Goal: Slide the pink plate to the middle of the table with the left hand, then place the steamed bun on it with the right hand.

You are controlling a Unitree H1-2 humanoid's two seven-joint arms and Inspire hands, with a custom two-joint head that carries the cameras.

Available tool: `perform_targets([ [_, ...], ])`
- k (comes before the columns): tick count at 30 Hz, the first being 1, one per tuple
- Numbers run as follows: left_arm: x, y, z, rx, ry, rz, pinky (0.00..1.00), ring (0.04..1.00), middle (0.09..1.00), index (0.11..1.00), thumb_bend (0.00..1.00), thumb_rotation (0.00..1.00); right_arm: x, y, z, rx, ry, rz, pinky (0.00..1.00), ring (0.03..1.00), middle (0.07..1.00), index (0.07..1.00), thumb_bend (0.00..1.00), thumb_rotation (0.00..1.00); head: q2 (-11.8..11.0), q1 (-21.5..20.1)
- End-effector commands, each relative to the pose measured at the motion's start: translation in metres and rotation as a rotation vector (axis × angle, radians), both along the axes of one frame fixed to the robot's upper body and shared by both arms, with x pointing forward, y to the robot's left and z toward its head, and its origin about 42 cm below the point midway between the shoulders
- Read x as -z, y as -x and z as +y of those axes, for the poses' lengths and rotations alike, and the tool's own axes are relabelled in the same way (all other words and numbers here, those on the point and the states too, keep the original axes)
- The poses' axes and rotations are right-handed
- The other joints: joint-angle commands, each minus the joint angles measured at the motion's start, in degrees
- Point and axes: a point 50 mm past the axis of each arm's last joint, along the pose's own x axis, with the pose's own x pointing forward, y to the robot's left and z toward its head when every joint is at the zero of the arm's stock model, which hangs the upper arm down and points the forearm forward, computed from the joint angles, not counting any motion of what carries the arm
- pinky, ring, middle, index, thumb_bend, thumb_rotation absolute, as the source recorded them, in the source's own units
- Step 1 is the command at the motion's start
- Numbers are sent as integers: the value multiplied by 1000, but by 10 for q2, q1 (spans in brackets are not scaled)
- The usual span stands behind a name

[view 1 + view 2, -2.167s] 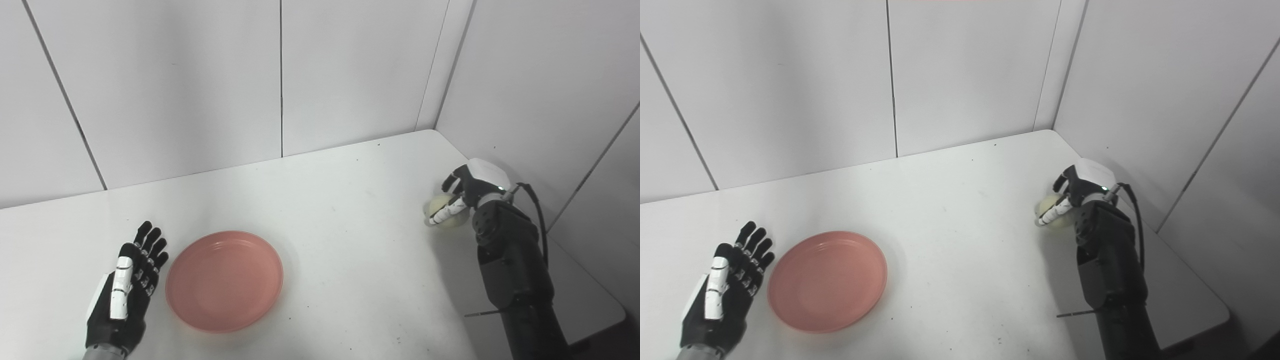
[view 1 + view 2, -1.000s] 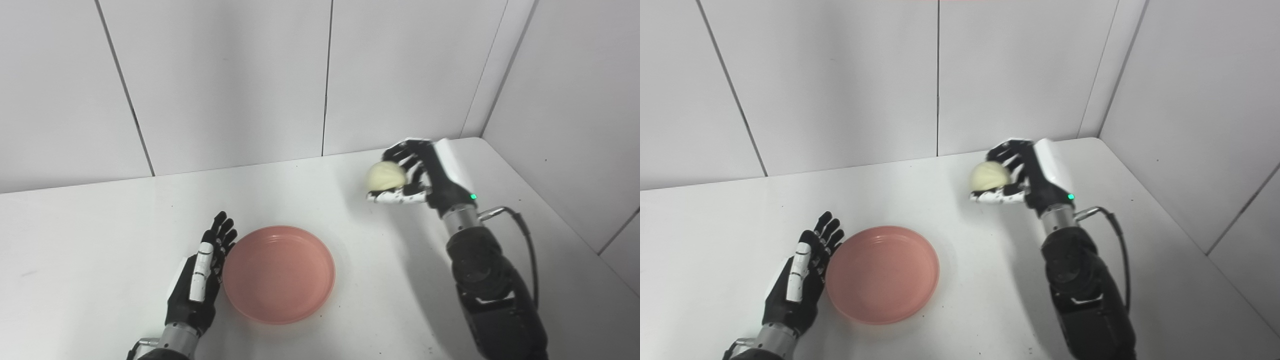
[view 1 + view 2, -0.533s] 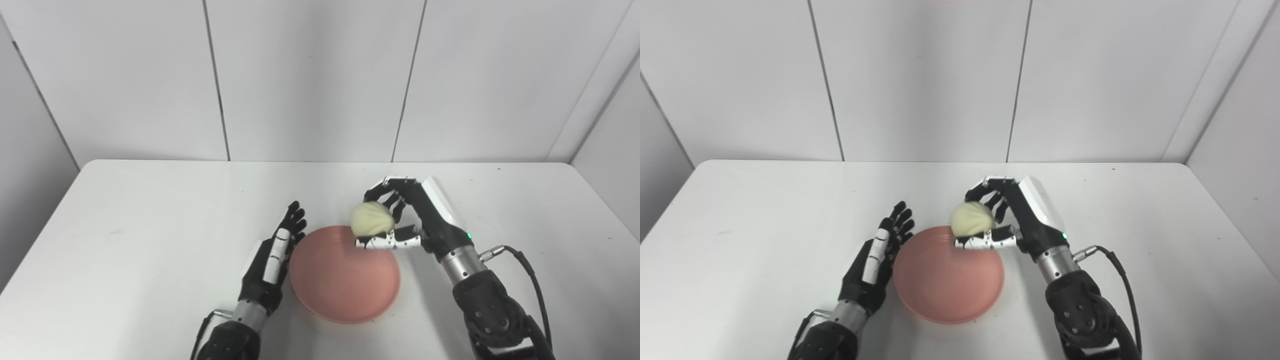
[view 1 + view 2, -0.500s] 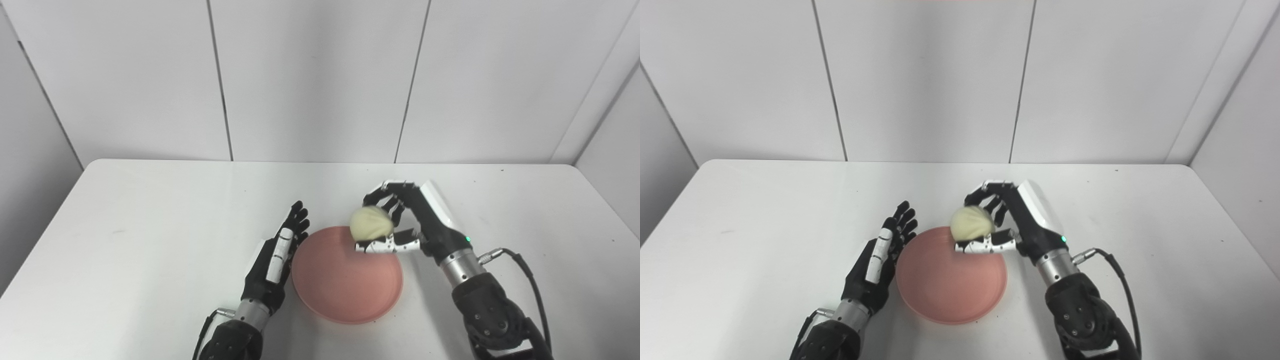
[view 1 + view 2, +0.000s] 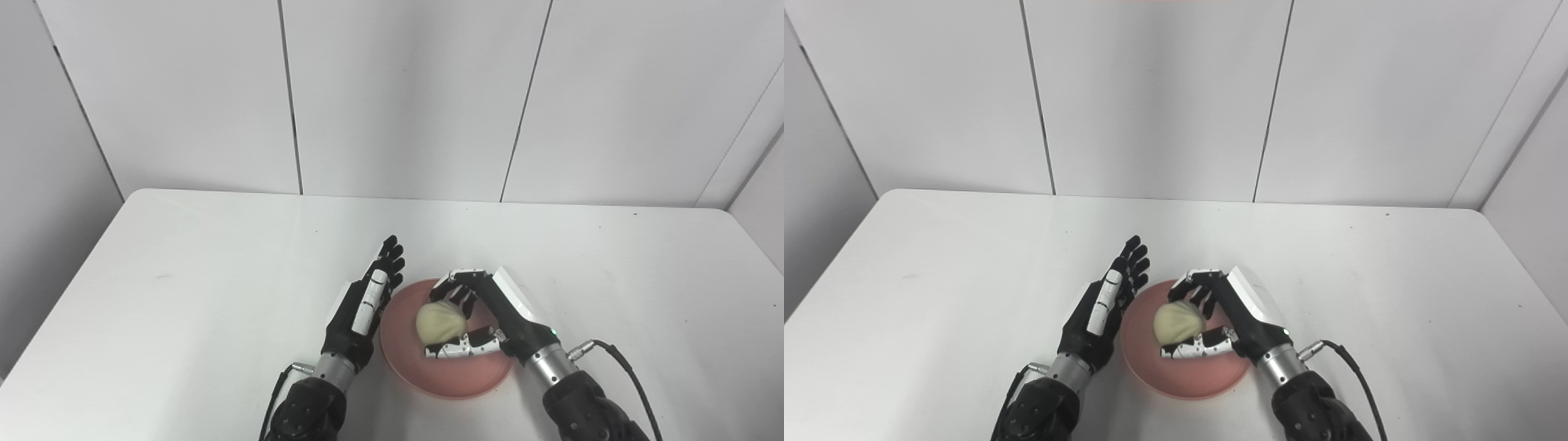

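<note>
1. Since half a second ago, the right hand [image 5: 490, 321] has come down with the bun [image 5: 439, 320], which was held above the plate's far rim and now sits low over the plate's [image 5: 456, 383] inside; whether it touches the plate cannot be told.
2. Right fingers [image 5: 456, 286] curl over the bun's far side and the thumb [image 5: 460, 350] lies under its near side, so the hand is clamped on the bun.
3. Left hand [image 5: 361, 312] stands on edge just left of the plate, its fingers [image 5: 390, 256] straight, held close together and pointing away, holding nothing; its palm side seems to touch the plate's left rim.
4. Bun: a pale cream, rounded lump with a matt, slightly creased skin.
5. Plate: round, shallow, salmon pink, smooth with a raised rim; it lies between the two hands, near the table's [image 5: 184, 275] middle and toward its near edge.
6. Both hands are black with white plates on the thumbs and on the back of the right hand; a green light shows at the right wrist, and a black cable [image 5: 618, 361] loops beside the right forearm.
7. Table: white, smooth, with rounded corners and a few small dark specks.
8. Behind and at both sides stand plain white wall panels [image 5: 404, 92] with thin dark seams running top to bottom.
</note>
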Motion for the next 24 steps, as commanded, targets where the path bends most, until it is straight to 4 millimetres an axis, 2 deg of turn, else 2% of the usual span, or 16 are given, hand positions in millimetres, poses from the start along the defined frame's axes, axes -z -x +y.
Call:
perform_targets([
  [1, 8, 7, 3, -10, 17, 3, 1000, 1000, 1000, 969, 691, 925, -11, -2, 5, -33, -3, -106, 327, 474, 560, 452, 488, 0, 1, -3],
  [5, 6, 8, 7, -10, -2, 10, 1000, 1000, 1000, 976, 689, 954, -7, -3, 6, -31, 84, -156, 378, 500, 535, 443, 493, 0, 3, -11],
  [7, 6, 9, 9, -7, 0, 13, 1000, 1000, 1000, 977, 679, 955, -9, -1, 8, -40, 86, -186, 600, 712, 743, 490, 505, 112, 2, -15],
  [8, 5, 9, 11, -4, 3, 15, 1000, 1000, 1000, 976, 679, 954, -13, 1, 10, -44, 75, -202, 612, 727, 757, 491, 506, 117, 2, -19],
  [9, 5, 9, 12, -3, 5, 16, 1000, 1000, 1000, 977, 676, 950, -15, 2, 11, -46, 66, -212, 653, 776, 804, 652, 577, 118, 2, -19],
  [10, 5, 9, 12, -1, 7, 12, 1000, 1000, 1000, 977, 676, 948, -19, 3, 12, -41, 64, -237, 667, 792, 820, 707, 601, 118, 2, -22],
  [11, 5, 9, 13, 0, 9, 9, 1000, 1000, 1000, 979, 666, 953, -21, 4, 12, -36, 66, -252, 722, 840, 860, 770, 612, 205, 2, -22],
  [12, 5, 9, 14, 1, 8, 7, 1000, 1000, 1000, 980, 661, 956, -25, 5, 12, -31, 74, -272, 750, 865, 881, 802, 618, 251, 2, -24],
  [15, 4, 10, 15, 0, 1, 7, 1000, 1000, 1000, 982, 661, 977, -30, 5, 10, -22, 100, -309, 935, 968, 966, 891, 636, 393, 2, -27],
  [16, 4, 10, 15, -2, -1, 7, 1000, 1000, 1000, 982, 661, 979, -32, 5, 9, -18, 113, -316, 944, 972, 970, 895, 637, 405, 2, -28],
  [17, 4, 10, 16, -5, -4, 5, 1000, 1000, 1000, 981, 655, 988, -33, 5, 8, -13, 126, -322, 984, 993, 990, 916, 651, 462, 2, -28],
  [24, 3, 9, 21, -14, -33, 9, 1000, 1000, 1000, 983, 669, 996, -41, 4, 2, 8, 196, -325, 1000, 1000, 1000, 958, 687, 580, 4, -41],
])
